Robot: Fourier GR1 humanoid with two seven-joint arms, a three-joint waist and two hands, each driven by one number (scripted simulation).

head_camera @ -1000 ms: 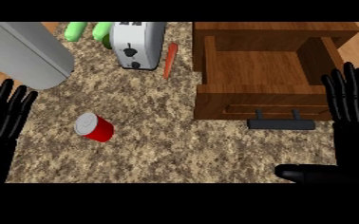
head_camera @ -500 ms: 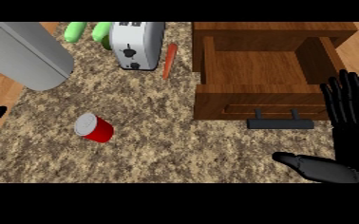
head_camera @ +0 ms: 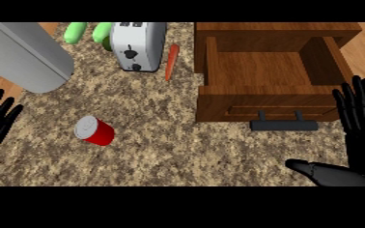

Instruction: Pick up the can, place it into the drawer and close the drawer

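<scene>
Right hand [head_camera: 351, 121] open, fingers straight, just beside the open drawer [head_camera: 267, 72]. Left hand [head_camera: 7, 116] open at the far edge. Can [head_camera: 95, 130] upright on the table [head_camera: 178, 149], well left of the right hand. Risk: tipping over on contact.

Can [head_camera: 95, 131]: red body, silver top, standing upright on the speckled counter [head_camera: 164, 140], left of centre. Drawer [head_camera: 267, 79]: brown wood, pulled open, interior bare, black handle [head_camera: 284, 124] on its front; stands at the right, well apart from the can.
</scene>
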